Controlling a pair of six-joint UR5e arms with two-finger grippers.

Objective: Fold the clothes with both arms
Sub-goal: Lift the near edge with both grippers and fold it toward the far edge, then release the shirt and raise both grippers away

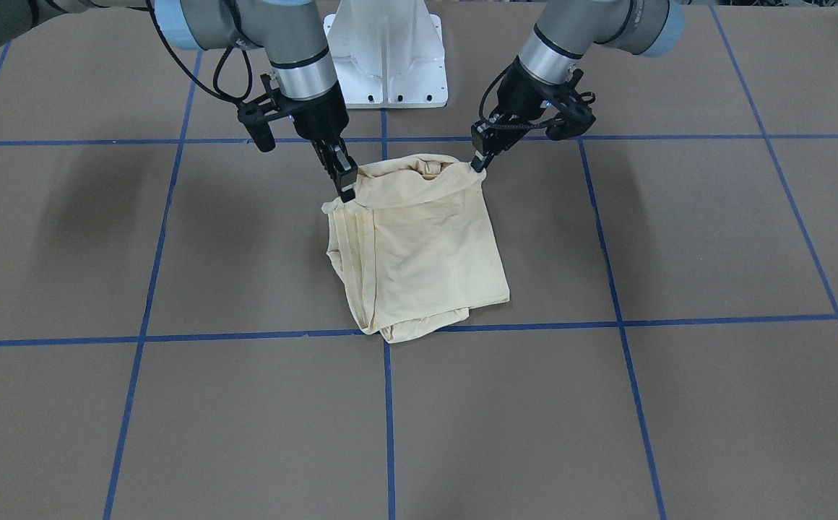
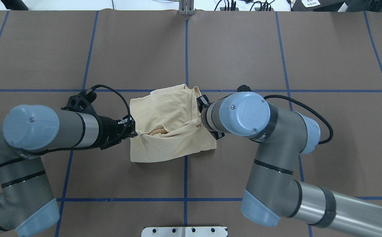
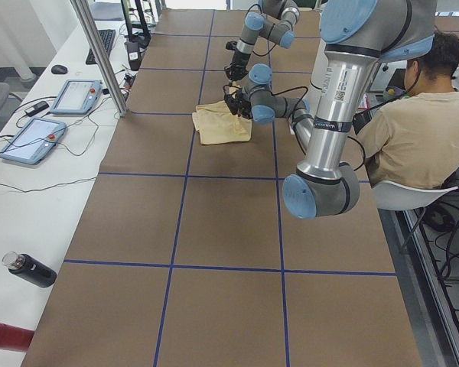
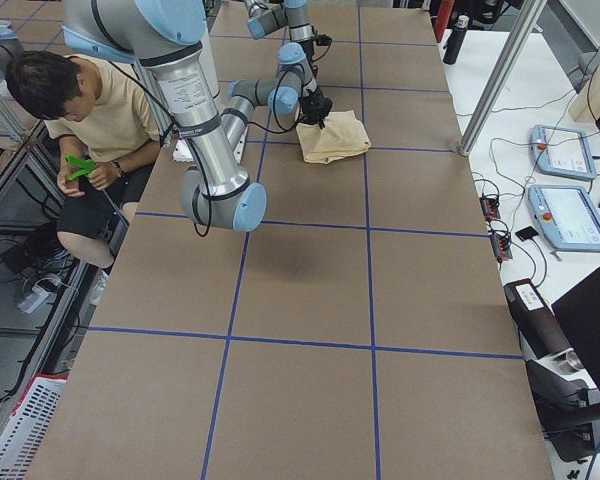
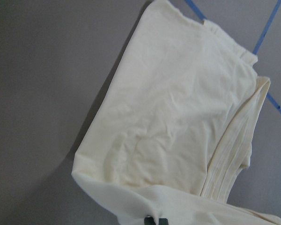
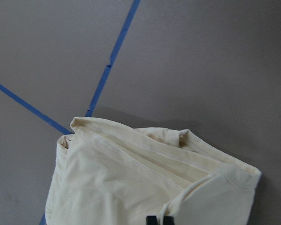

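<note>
risk: slippage. viewed across the worktop (image 1: 679,404), the t-shirt (image 1: 419,253) lies folded at its middle, clear of every edge. left gripper (image 1: 478,165) and right gripper (image 1: 347,189) each pinch a corner of the raised robot-side edge. thin knit may slip free; uneven travel would likely skew the fold.

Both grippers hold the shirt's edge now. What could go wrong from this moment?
1. The left gripper and the right gripper each pinch only a small bit of the T-shirt edge; the thin cloth may slip out.
2. The stacked folds under the right gripper look loose; a pull may spread them.
</note>
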